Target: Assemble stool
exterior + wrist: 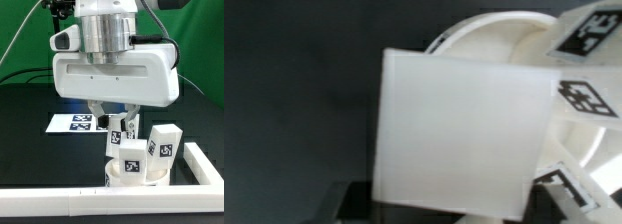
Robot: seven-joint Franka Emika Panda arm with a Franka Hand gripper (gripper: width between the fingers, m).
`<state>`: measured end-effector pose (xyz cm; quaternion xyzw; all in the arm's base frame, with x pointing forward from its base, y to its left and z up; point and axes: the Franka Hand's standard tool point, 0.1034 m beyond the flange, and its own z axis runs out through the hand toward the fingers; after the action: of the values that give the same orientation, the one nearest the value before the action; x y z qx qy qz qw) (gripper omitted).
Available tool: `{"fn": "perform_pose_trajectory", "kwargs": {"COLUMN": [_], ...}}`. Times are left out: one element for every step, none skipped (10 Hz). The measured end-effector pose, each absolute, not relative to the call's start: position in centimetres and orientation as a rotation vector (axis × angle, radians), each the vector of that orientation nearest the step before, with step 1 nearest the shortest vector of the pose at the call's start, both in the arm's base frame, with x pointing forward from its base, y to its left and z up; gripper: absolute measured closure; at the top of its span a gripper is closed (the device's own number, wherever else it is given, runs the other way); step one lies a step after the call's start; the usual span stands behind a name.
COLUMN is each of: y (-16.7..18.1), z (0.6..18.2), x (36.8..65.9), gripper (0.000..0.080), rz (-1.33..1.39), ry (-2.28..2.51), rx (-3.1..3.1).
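The stool's round white seat [135, 180] lies on the black table, inside the corner of the L-shaped bar. Two white block legs with tags stand on it: one at the exterior view's right [163, 150], one in front [129, 160]. My gripper [117, 122] hangs straight over the seat, shut on a third leg [116, 142] and holding it upright at the seat. In the wrist view this held leg [455, 125] fills the middle between the jaws of my gripper [464, 208]. The seat rim [491, 25] and the tagged legs [589, 98] lie beyond it.
The long white L-shaped bar [90, 205] runs along the front and up the exterior view's right side [205, 165], close around the seat. The marker board [78, 123] lies flat on the table behind the gripper, towards the exterior view's left.
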<state>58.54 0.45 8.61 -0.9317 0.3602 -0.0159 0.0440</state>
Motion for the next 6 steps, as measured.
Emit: {"fn": "perform_pose_trajectory", "kwargs": {"y": [0.45,0.45,0.49,0.50,0.33,0.12], "z": [8.60,8.59,8.54,8.45,8.38,8.33], "x": [58.53,58.53,58.56,58.88,59.05,59.20], "gripper": [0.0475,0.0475,0.0475,0.0475,0.0474,0.0474], "rz": [-0.043,-0.039,-0.027,0.007,0.061,0.101], "ry": [1.204,1.280,1.376,1.541,1.705,1.770], "rx": [-2.804,-2.769,-2.720,-2.626,-2.528,-2.482]}}
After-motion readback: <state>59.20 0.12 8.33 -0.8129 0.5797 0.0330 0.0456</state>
